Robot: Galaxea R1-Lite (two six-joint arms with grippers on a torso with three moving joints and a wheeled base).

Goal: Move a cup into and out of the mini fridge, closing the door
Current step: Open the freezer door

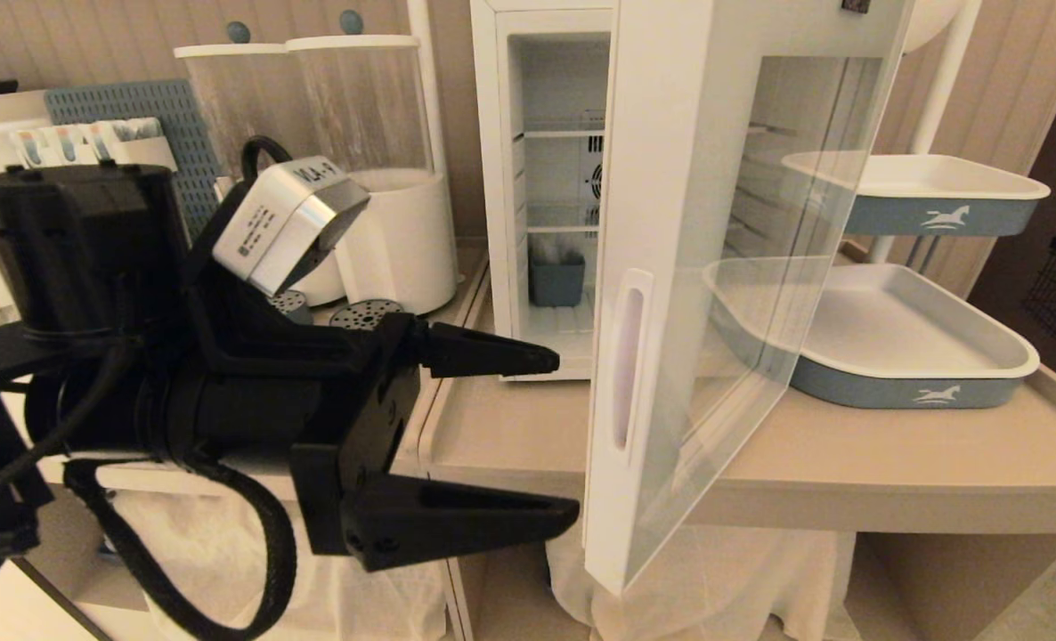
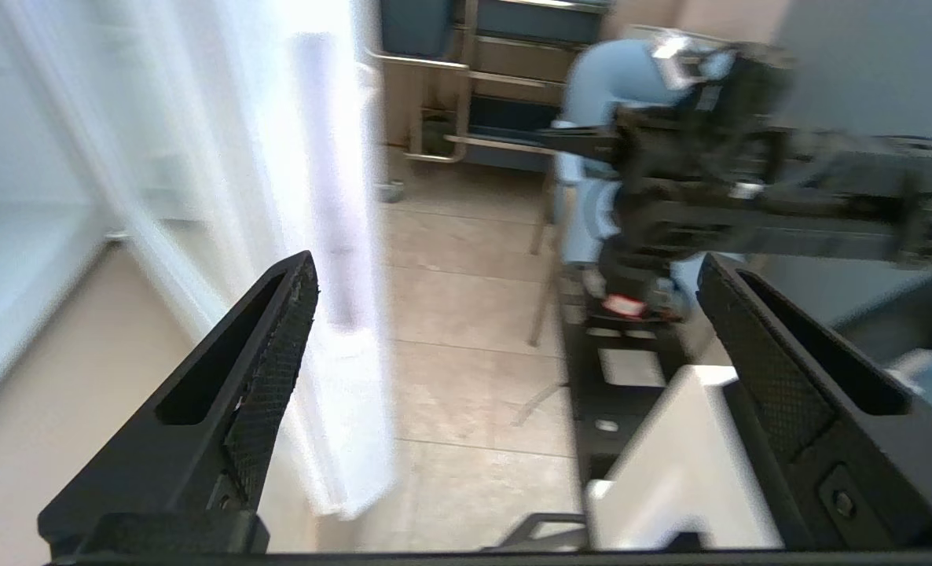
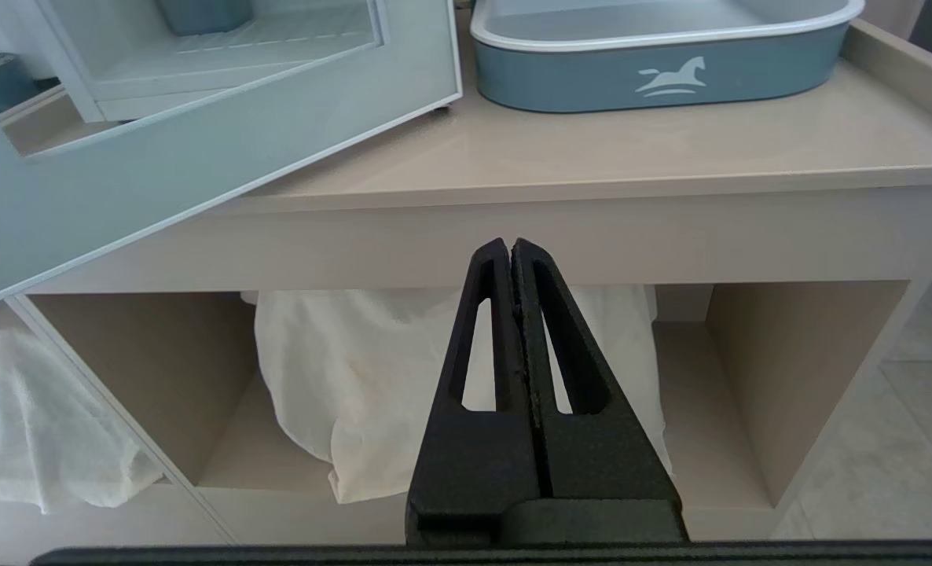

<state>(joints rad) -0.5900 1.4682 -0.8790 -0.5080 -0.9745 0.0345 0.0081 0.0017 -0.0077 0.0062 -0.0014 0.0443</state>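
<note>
Left hand is moving by the open door

The left hand (image 1: pixel 528 436) is gaping wide, holding nothing, just left of the door (image 1: pixel 635 356), which is standing open from the mini fridge (image 1: pixel 541 178). No cup is showing.

You can make out the door (image 2: pixel 332 196) in the left wrist view, it's blurred, and the mini fridge (image 1: pixel 541 178) is half hidden behind it
</note>
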